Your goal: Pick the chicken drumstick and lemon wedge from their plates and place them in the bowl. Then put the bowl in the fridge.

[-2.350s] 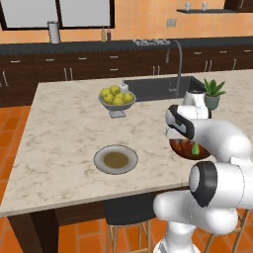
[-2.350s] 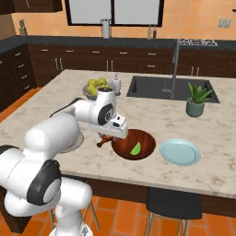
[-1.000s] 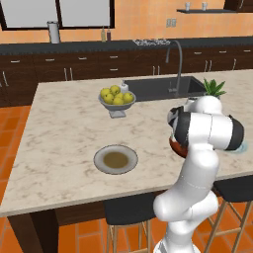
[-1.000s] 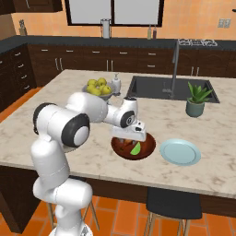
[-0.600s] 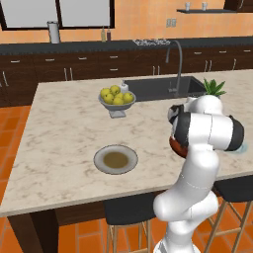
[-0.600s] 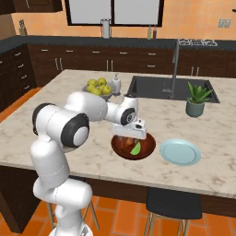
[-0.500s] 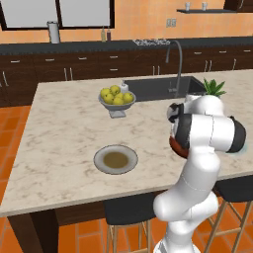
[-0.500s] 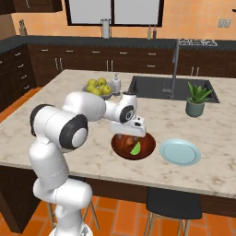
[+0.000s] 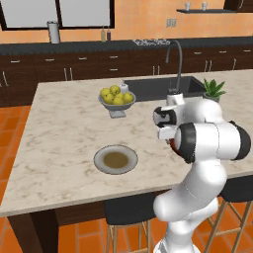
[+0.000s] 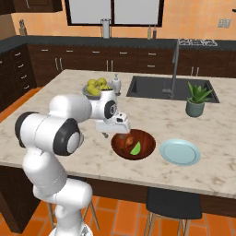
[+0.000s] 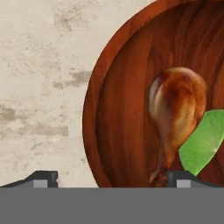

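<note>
Progress — the filling half of the task looks done. The chicken drumstick and the lemon wedge both lie inside the bowl, the wedge's edge touching or just overlapping the drumstick's narrow side in the hand view. In the right base view the wedge shows as a bright green sliver in the bowl's near half, the drumstick a reddish-brown lump beside it.

Plates — both emptied. The pale blue plate sits just beside the bowl, on the front side of the tabletop, with nothing on it. The grey plate with the brownish centre sits well apart, near the front edge of the island, also bare.

Hand — over the bowl's rim on the arm's side, fingers spread wide, pinching nothing. In the hand view the two dark tips rise at the bottom, one over bare marble, the other over the bowl near the drumstick's bone end.

Other container: a grey footed fruit bowl holding yellow-green round fruits, farther back on the tabletop, no part of the job.

Left to do, as I judge it — grip the bowl by its rim, lift it level so the contents stay put, and carry it to the fridge.
</note>
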### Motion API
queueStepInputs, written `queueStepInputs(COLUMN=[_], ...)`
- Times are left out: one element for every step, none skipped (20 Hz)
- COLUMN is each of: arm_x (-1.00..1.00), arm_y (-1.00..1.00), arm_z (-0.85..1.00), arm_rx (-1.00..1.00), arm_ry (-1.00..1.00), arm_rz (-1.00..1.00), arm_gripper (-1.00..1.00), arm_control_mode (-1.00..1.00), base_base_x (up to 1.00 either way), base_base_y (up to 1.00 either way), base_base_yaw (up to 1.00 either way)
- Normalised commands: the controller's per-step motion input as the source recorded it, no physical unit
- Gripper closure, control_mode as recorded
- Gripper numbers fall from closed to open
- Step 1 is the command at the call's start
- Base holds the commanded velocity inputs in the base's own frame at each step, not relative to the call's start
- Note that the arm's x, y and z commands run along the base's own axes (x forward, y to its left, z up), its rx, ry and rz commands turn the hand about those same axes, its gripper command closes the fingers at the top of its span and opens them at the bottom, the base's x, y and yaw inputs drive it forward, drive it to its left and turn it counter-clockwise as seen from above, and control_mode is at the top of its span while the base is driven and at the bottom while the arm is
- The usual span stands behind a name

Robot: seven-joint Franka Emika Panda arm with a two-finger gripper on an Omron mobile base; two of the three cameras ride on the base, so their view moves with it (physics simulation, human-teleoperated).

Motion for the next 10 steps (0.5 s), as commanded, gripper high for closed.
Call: queueStepInputs(arm_x=[0.42,0.5,0.46,0.44,0.43,0.44,0.37,0.25,0.15,0.11], arm_y=[0.24,0.08,0.0,0.0,0.0,0.0,0.0,0.0,0.0,0.0], arm_z=[-0.11,-0.13,-0.09,-0.08,-0.1,-0.13,-0.19,-0.24,-0.27,-0.31], arm_rx=[-0.04,-0.03,-0.03,-0.03,-0.02,-0.01,0.0,0.0,0.0,0.0], arm_ry=[0.11,0.08,0.05,0.04,0.01,0.01,0.02,0.01,0.01,0.0], arm_rz=[0.0,0.0,0.0,0.0,0.0,0.0,0.0,0.0,0.0,0.0], arm_gripper=[-1.0,-1.0,-1.0,-1.0,-1.0,-1.0,-1.0,-1.0,-1.0,-1.0], arm_control_mode=[-1.0,-1.0,-1.0,-1.0,-1.0,-1.0,-1.0,-1.0,-1.0,-1.0], base_base_x=[0.0,0.0,0.0,0.0,0.0,0.0,0.0,0.0,0.0,0.0], base_base_y=[0.0,0.0,0.0,0.0,0.0,0.0,0.0,0.0,0.0,0.0], base_base_yaw=[0.0,0.0,0.0,0.0,0.0,0.0,0.0,0.0,0.0,0.0])
